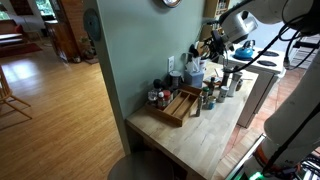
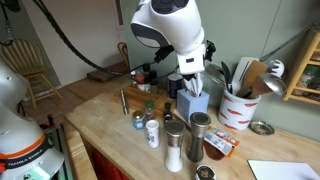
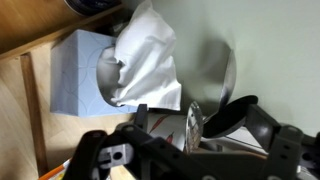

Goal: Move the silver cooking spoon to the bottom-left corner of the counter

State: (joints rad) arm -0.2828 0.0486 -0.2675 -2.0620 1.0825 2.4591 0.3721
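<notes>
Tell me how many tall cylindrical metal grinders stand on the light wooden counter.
2. A pale silver grinder stands on the light wooden counter nearest the camera; a darker steel grinder stands beside it, toward the white utensil crock. The arm may hide others.

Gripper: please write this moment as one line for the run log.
gripper: over tissue box, beside utensil crock | fingers: open, empty | silver cooking spoon: in crock, not grasped
</notes>
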